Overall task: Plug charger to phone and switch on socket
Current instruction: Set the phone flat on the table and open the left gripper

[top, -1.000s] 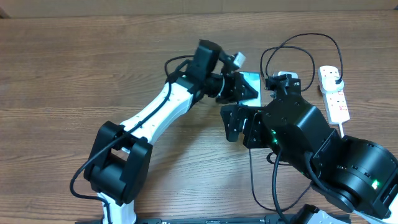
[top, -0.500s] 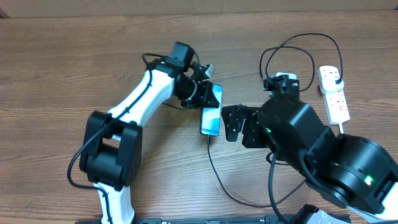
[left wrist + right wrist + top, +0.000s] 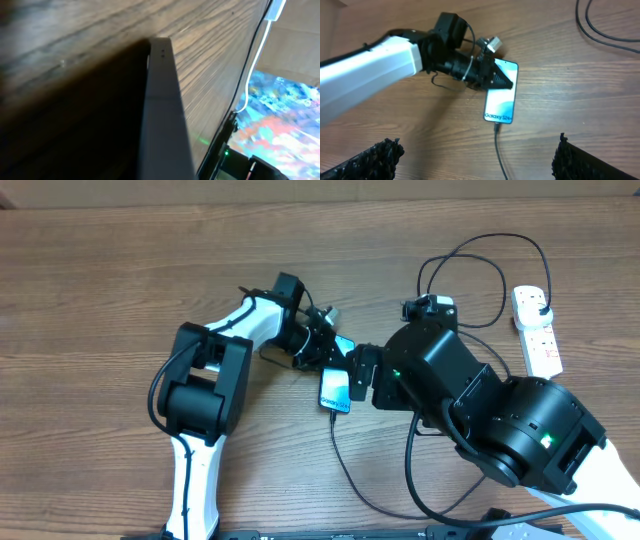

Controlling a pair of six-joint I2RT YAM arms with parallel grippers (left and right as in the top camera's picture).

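The slim, stiff, likely slippery phone (image 3: 499, 97) is held screen-up just over the table (image 3: 560, 95) with the charger (image 3: 498, 150) meeting its Galaxy end, best gripped across its 2 long edges, while the left gripper (image 3: 497, 77) is closed on its far end, and the right gripper (image 3: 477, 152) is gaping wide, empty.

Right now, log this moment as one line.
phone held, screen up | charger in its lower end | left gripper at phone's top, closed on it | right gripper open, empty | socket untouched, switch unreadable
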